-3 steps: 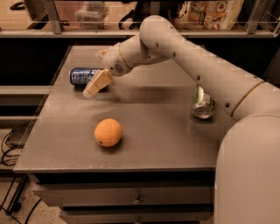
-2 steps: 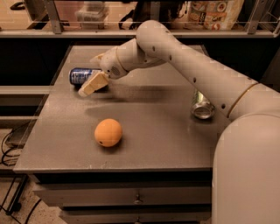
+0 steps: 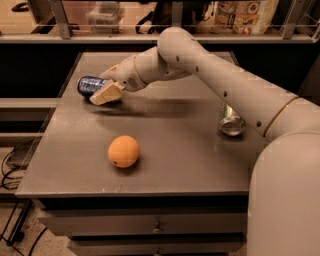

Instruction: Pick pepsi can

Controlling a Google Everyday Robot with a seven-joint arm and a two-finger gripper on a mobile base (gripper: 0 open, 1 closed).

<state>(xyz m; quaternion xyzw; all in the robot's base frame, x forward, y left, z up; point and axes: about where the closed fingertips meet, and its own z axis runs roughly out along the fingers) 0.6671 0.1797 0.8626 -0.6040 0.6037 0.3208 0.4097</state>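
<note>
The pepsi can (image 3: pixel 89 84), dark blue with a silver end, lies on its side at the far left of the grey table (image 3: pixel 165 130). My gripper (image 3: pixel 104 93) reaches in from the right at the end of the white arm. Its cream fingers (image 3: pixel 106 93) sit right against the can's right part and cover it.
An orange (image 3: pixel 123 151) rests on the table's front left. A green-and-silver can (image 3: pixel 231 121) lies at the right, partly behind my arm. A shelf with a metal rail and packages (image 3: pixel 240 15) runs behind the table. Cables lie on the floor at left.
My gripper has moved a little left, closer onto the pepsi can. The can has turned a little; the orange and the other can have not moved.
</note>
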